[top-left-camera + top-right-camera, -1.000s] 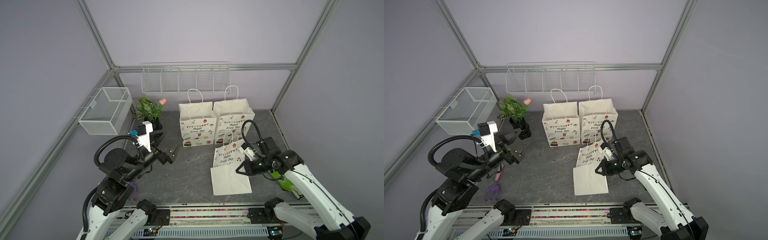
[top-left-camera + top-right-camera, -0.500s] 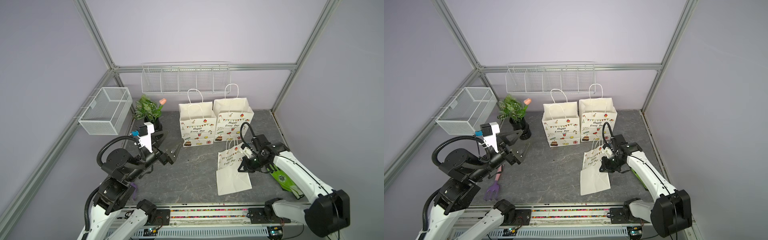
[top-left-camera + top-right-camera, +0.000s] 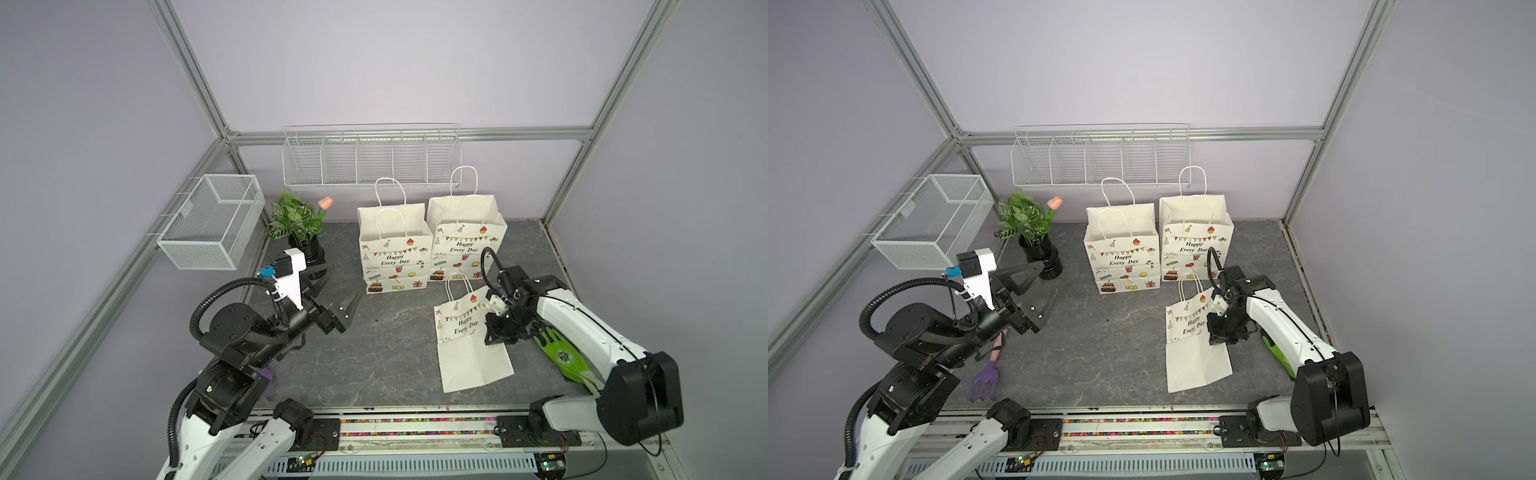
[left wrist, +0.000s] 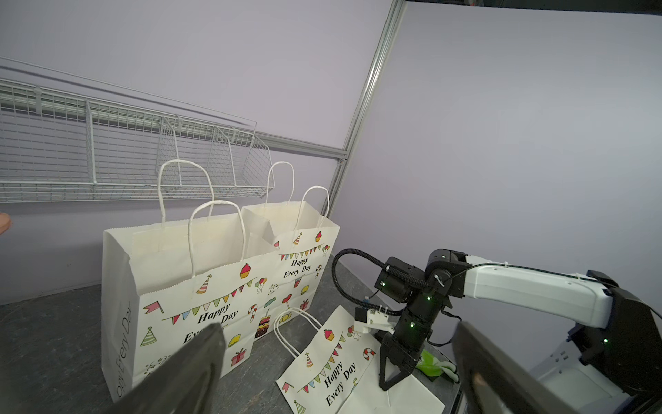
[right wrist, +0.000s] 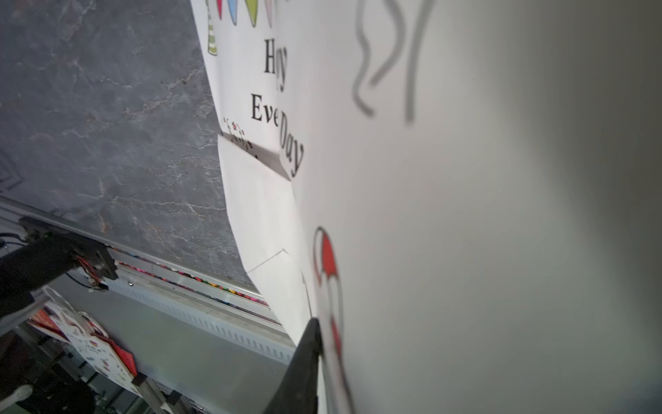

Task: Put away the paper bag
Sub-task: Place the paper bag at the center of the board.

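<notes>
– Paper, white with printed flags: the paper bag [image 3: 465, 357] lies folded flat on the grey surface [image 3: 395, 353]. It is well in front of the wire rack [image 3: 370, 158], and farther from it than the two standing bags [image 3: 392, 249] just below that rack.

– So it is not put away yet?

– No. I judge the task to be at its first step, the pick-up.

– And the jaws?

– The right gripper [image 3: 500, 340] is low over one side edge of the bag. The paper fills the right wrist view from very near, but I cannot tell if the jaws clamp it or only stand beside it. The left gripper [image 3: 343, 282] hangs well in front of the rack, jaws wide apart, holding nothing.

– What is left?

– Nearly everything: a sure grip, the lift, the carry and the release. The goal is perhaps the rack, but that is my guess.
</notes>
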`<state>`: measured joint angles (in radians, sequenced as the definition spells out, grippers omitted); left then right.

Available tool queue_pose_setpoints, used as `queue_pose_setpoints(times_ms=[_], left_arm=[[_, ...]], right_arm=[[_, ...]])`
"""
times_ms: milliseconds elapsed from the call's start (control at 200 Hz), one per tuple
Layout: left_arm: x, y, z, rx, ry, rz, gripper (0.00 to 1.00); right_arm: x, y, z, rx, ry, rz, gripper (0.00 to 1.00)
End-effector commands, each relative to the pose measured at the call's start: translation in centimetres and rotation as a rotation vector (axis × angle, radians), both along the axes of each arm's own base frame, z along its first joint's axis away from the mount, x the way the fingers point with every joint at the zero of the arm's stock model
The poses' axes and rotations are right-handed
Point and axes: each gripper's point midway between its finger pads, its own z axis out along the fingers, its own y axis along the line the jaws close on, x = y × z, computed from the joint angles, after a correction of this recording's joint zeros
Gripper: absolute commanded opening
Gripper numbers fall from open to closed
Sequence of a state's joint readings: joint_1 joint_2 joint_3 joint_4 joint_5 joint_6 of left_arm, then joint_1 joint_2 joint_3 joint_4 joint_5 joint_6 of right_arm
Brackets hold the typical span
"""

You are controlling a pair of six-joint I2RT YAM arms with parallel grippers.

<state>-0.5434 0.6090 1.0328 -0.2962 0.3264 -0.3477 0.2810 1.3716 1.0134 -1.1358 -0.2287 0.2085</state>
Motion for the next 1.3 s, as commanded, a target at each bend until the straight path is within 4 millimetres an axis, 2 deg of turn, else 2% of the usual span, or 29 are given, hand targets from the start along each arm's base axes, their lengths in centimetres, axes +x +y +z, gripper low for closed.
queue_pose_setpoints(times_ms=[0, 145, 315, 590, 685, 810, 940, 955, 989, 1024, 1204, 1294], left_arm=[[-0.2, -0.1, -0.1, -0.007, -0.003, -0.015, 1.0], [-0.1, -0.2, -0.3, -0.009, 0.005, -0.018, 1.0], [0.6, -0.5, -1.2, -0.004, 0.028, -0.011, 0.98], [3.3, -1.9, -4.6, 0.007, 0.118, -0.005, 1.0], [3.8, -2.1, -5.0, 0.011, 0.132, 0.002, 1.0], [4.6, -2.4, -5.8, 0.013, 0.158, 0.013, 1.0], [5.6, -2.9, -6.9, 0.009, 0.196, 0.016, 1.0], [6.2, -3.3, -7.7, 0.023, 0.22, 0.016, 1.0], [6.6, -3.5, -8.2, 0.03, 0.238, 0.018, 1.0], [6.9, -3.7, -8.6, 0.035, 0.25, 0.021, 1.0], [9.4, -3.8, -10.7, 0.077, 0.294, 0.095, 1.0], [10.6, -3.0, -11.4, 0.101, 0.286, 0.172, 1.0]], right_arm=[[-0.6, -1.1, -0.6, -0.053, 0.027, -0.025, 0.38], [-0.2, -1.3, -0.6, -0.056, 0.009, -0.043, 0.69], [0.4, -2.0, -0.2, -0.089, -0.015, -0.055, 0.82], [3.0, -2.6, 2.0, -0.123, -0.159, -0.065, 0.84], [4.0, -2.4, 3.8, -0.101, -0.242, -0.044, 0.83], [5.5, -1.8, 7.4, -0.053, -0.404, 0.002, 0.85], [7.8, -0.8, 10.9, 0.001, -0.569, 0.036, 0.9], [8.1, -0.8, 11.1, 0.004, -0.584, 0.038, 0.91], [8.5, -0.7, 11.6, 0.008, -0.603, 0.045, 0.93], [9.8, -0.4, 12.5, 0.017, -0.657, 0.054, 0.94], [13.8, -0.5, 14.4, -0.015, -0.792, 0.091, 0.94], [15.3, -0.3, 15.3, 0.013, -0.828, 0.081, 0.9]])
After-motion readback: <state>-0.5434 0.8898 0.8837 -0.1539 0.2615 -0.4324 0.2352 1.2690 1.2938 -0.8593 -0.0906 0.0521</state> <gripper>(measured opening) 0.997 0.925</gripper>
